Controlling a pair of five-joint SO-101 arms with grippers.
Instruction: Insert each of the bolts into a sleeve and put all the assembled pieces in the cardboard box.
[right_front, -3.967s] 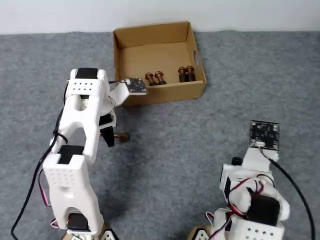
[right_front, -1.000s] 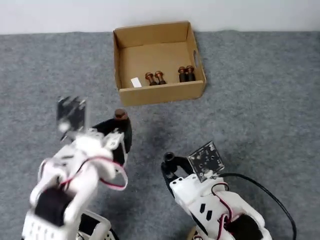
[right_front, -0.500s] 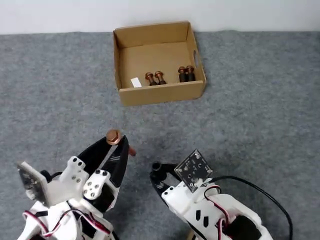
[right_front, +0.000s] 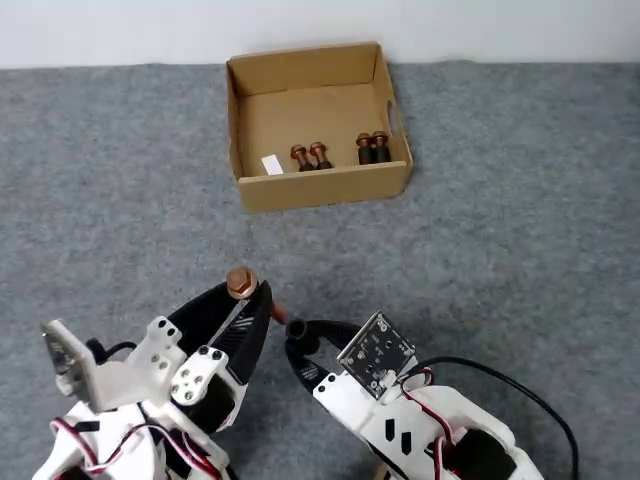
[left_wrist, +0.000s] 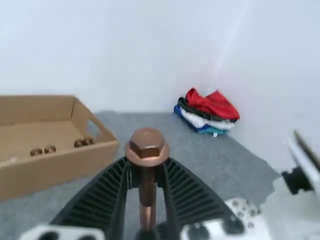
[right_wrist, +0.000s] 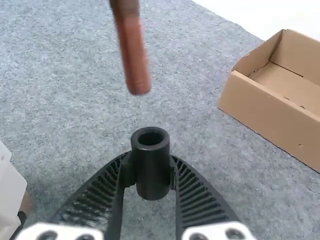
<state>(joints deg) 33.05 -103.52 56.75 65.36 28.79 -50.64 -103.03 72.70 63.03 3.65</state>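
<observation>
The left pincer (right_front: 247, 300) is closed around a copper bolt (right_front: 240, 282), gripping its shank just under the hex head. Just beside it, the right pincer (right_wrist: 149, 167) is clamped on a black sleeve (right_wrist: 150, 162). The sleeve's open bore faces the bolt's free end, near but not touching. Both are well apart from the cardboard box (right_front: 325, 188) on the grey surface (right_front: 500, 230), where four assembled pieces (right_front: 310, 156) lie by its near wall.

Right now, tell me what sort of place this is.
Probably a plain indoor room used as a robotics workspace: grey felt-like mat, bare white wall, folded clothes heaped by it.
</observation>
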